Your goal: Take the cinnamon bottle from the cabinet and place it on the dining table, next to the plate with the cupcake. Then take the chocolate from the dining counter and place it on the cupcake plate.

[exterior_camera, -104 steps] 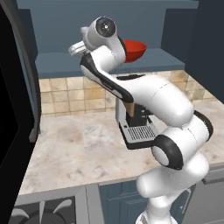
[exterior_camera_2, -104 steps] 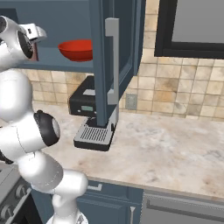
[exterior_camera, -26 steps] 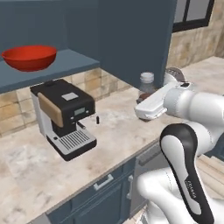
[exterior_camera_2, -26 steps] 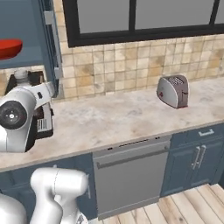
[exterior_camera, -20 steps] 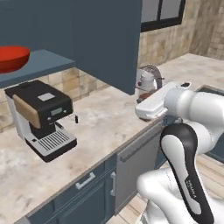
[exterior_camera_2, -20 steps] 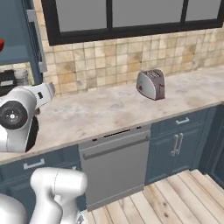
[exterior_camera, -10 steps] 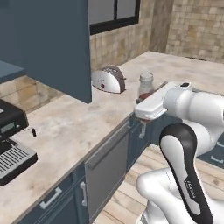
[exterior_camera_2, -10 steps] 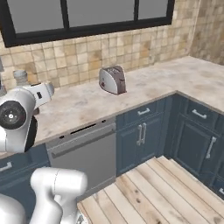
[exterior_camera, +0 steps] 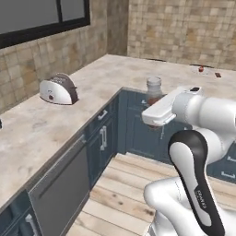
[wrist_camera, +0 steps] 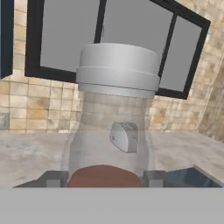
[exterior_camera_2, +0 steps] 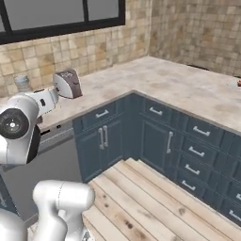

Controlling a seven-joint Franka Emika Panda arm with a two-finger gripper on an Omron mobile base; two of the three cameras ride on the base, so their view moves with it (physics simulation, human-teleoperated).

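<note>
The cinnamon bottle (wrist_camera: 116, 118) is a clear glass jar with a grey screw cap and brown powder at its base. My gripper (wrist_camera: 103, 179) is shut on its lower part, a dark fingertip on each side. In the left base view the bottle (exterior_camera: 154, 90) stands upright above my white hand, held over the wooden floor in front of the corner cabinets. It also appears at the left edge of the right base view, as the bottle (exterior_camera_2: 21, 84). Two tiny things, one reddish (exterior_camera: 201, 69) and one dark (exterior_camera: 217, 74), lie on the far counter, too small to identify.
A silver toaster (exterior_camera: 57, 89) stands on the marble counter (exterior_camera: 106, 76) under a dark-framed window (exterior_camera_2: 61, 14). The counter turns a corner along tiled walls, over blue drawers (exterior_camera_2: 160, 136) and a dishwasher front (exterior_camera: 60, 184). Wooden floor (exterior_camera_2: 155, 202) lies open ahead.
The whole picture has swung as the base moves: cabinet, red bowl and coffee machine have left view, and the corner counter and floor have come in. The bottle stays in my gripper.
</note>
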